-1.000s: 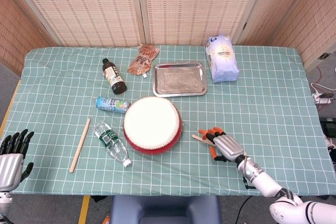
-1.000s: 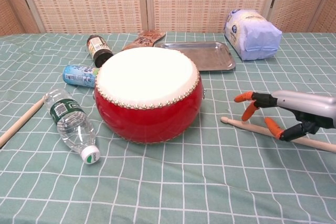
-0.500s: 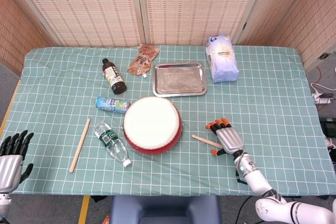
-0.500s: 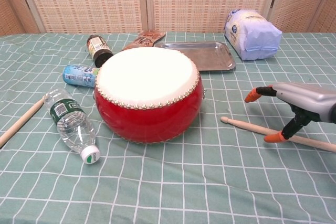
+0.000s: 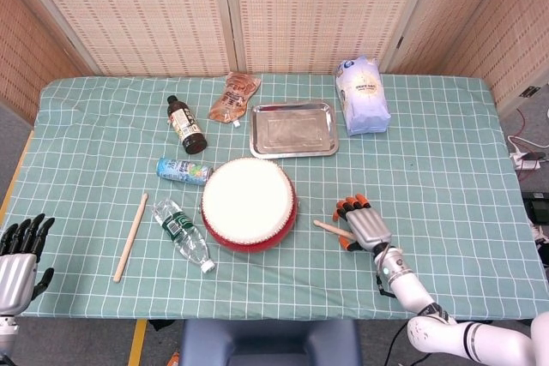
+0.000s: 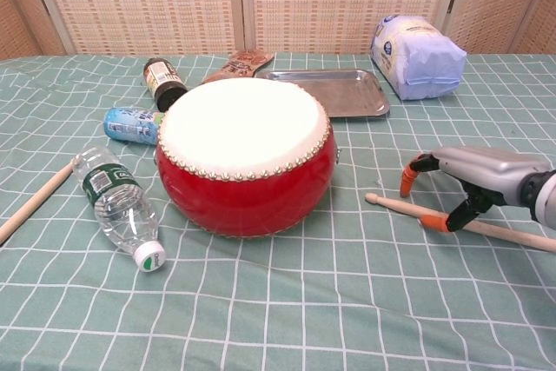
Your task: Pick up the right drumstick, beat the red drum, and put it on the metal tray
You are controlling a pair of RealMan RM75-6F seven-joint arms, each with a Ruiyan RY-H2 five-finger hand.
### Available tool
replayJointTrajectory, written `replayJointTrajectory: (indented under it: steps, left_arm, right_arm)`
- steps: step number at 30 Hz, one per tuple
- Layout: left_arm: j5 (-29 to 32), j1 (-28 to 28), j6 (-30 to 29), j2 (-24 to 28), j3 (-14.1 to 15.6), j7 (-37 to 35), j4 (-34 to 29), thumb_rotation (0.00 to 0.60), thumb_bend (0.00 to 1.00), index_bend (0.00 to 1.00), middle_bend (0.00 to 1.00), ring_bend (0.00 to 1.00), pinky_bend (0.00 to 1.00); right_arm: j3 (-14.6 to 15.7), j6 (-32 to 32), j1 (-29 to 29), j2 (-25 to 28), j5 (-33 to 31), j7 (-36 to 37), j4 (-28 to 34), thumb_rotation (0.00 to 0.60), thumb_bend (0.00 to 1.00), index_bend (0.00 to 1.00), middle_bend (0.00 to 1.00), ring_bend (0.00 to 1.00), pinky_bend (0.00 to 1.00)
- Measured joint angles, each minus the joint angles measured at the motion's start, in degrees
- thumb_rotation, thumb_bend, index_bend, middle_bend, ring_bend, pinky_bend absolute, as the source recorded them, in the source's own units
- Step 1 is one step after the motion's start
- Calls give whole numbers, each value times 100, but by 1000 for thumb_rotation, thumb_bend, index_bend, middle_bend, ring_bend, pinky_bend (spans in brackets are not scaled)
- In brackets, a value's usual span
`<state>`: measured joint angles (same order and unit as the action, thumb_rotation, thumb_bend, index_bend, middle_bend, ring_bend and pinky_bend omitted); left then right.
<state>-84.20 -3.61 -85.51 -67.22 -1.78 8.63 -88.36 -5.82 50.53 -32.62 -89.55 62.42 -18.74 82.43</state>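
- Drum (image 6: pixel 246 155), red with a white skin, is the biggest thing on the surface (image 5: pixel 446 143). It stands near the middle, with the metal tray (image 5: pixel 292 129) just behind it toward the screens. Both lie to the left of the stick the task wants.
- Left hand (image 5: pixel 19 259) hangs at the near left corner with its dark fingers apart and nothing in them. It is well away from the work, and the other drumstick (image 5: pixel 130 237) lying on that side is not the one asked for.
- Right hand (image 6: pixel 473 178) is plainly the nearer one. It sits directly over the right drumstick (image 6: pixel 395 206), arched above it.
- Right drumstick lies flat on the surface to the right of the drum, not touching it. Its long axis runs from a small rounded tip near the drum's foot out toward the right and slightly nearer edge, passing under the palm.
- Fingers (image 6: pixel 408 182) with orange tips reach down on the far side of the shaft, while the thumb comes down on the near side, at or just beside the wood in the chest view. They are curled partway round the stick but not yet closed on it, and the stick is not lifted.
- My judgement is that the grasp turns on closing straight across the shaft, since the stick already lies crosswise between thumb and fingers.
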Motion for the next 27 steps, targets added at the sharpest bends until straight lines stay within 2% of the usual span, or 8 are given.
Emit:
replayJointTrajectory:
  steps: [7, 12, 27]
  left_arm:
    - [6, -14, 34, -14, -1, -13, 22, 600, 276, 0, 0, 0, 32]
    - [17, -16, 56, -21, 3, -33, 45, 600, 277, 0, 0, 0, 31]
    - [57, -34, 120, -62, -2, -95, 137, 600, 279, 0, 0, 0, 31]
  right_arm:
    - [100, 210, 11, -125, 18, -209, -107, 572, 389, 380, 152, 0, 0]
    - [120, 337, 38, -232, 85, -223, -195, 580, 336, 408, 152, 0, 0]
    - [138, 524, 106, -407, 337, -81, -374, 582, 335, 442, 152, 0, 0]
